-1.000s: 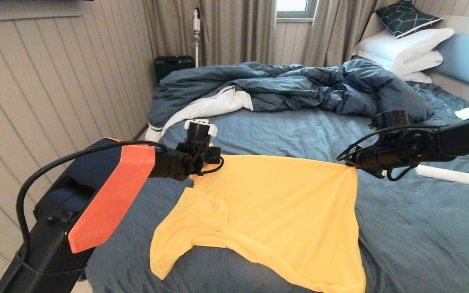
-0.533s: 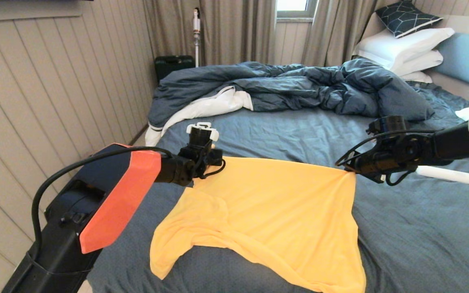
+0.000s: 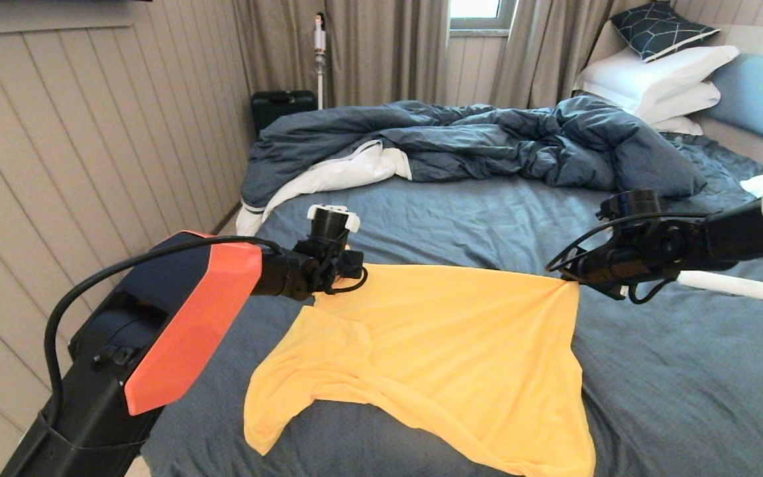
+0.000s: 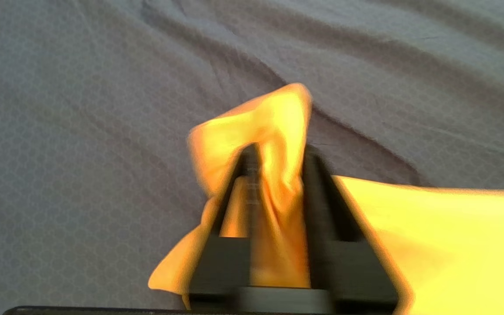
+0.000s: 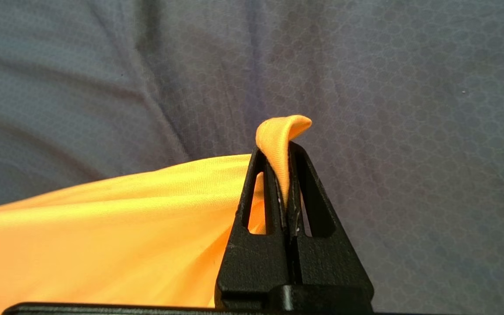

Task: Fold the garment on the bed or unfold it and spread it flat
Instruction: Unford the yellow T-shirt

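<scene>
The garment (image 3: 448,344), a yellow-orange T-shirt, lies spread across the slate-blue sheet of the bed (image 3: 474,218), its near part draping toward the front edge. My left gripper (image 3: 348,264) is at the shirt's far left corner. In the left wrist view its jaws (image 4: 280,151) stand apart, with bunched fabric (image 4: 274,192) still lying loosely between them. My right gripper (image 3: 567,275) is shut on the far right corner, holding it just above the sheet. The right wrist view shows a fold of cloth (image 5: 278,135) pinched between its tips (image 5: 283,146).
A rumpled dark blue duvet (image 3: 474,142) fills the far half of the bed, with white pillows (image 3: 660,79) at the back right. A white object (image 3: 726,283) lies on the sheet under my right arm. A panelled wall (image 3: 90,146) runs along the left.
Both grippers came down a little with the shirt's far edge, which now lies lower over the sheet. My left jaws have parted; the right jaws stay clamped.
</scene>
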